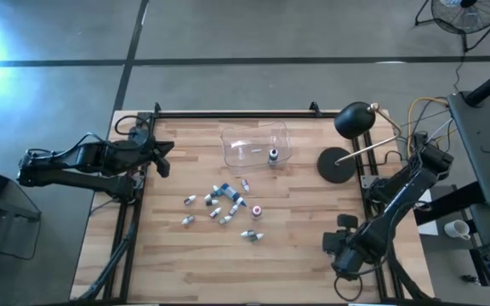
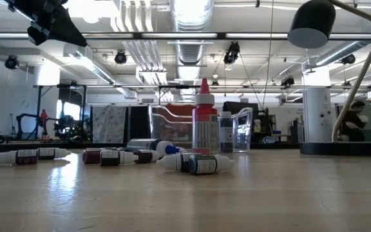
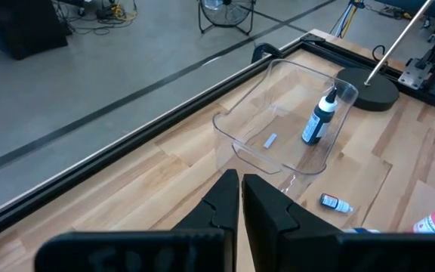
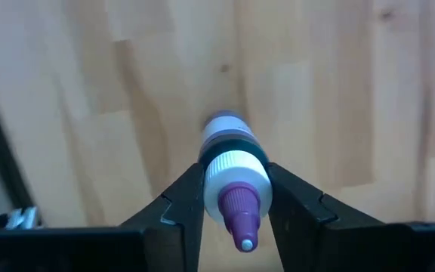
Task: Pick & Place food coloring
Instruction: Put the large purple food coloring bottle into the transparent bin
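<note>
Several tiny food coloring bottles [image 1: 224, 204] lie scattered on the wooden table's middle; in the low view they lie on their sides [image 2: 192, 162], and a red one [image 2: 204, 122] stands upright. Another dark bottle [image 3: 319, 121] stands inside the clear plastic tub [image 1: 256, 143]. My right gripper [image 4: 236, 198], at the table's near right corner [image 1: 334, 246], is shut on a purple-capped bottle [image 4: 232, 174]. My left gripper [image 3: 241, 198] is shut and empty; it hovers over the table's left far side [image 1: 164, 157], pointing at the tub. My right gripper pinches the purple-capped bottle between its two fingers at the white collar [image 4: 236, 170] just below the cap. The fingers come from above, pointing down at the table. The bottle lies along the fingers, cap toward the wrist and dark body toward the table. Whether its base touches the wood cannot be told.
A black desk lamp with a round base [image 1: 337, 164] stands at the table's right far side, its shade [image 1: 356, 121] near the tub. A black rail frames the table's edges [image 1: 228, 113]. Bare wood lies along the near side.
</note>
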Action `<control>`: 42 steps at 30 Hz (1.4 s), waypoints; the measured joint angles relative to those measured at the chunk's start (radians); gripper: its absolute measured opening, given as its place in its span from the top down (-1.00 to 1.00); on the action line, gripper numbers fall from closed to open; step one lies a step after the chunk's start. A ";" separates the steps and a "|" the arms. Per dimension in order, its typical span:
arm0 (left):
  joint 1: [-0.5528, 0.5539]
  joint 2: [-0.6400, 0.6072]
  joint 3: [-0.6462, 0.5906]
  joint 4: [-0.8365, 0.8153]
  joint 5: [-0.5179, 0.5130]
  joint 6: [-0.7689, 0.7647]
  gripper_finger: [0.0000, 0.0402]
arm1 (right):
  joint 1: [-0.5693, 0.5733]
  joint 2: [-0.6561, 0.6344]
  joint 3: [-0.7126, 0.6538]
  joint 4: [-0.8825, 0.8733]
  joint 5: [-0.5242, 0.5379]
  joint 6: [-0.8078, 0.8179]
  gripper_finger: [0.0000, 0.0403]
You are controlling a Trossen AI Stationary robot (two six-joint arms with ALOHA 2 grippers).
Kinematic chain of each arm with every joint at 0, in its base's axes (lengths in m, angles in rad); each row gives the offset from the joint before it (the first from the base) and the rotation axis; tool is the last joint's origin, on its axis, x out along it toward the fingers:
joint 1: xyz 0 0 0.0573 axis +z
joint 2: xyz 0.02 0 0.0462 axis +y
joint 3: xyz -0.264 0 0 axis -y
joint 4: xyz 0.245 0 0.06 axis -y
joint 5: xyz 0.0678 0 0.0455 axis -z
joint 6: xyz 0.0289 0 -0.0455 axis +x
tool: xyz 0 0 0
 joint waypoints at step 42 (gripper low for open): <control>0.000 0.008 0.000 0.036 0.033 0.004 1.00 | -0.953 0.533 0.962 -0.180 0.373 -0.500 0.44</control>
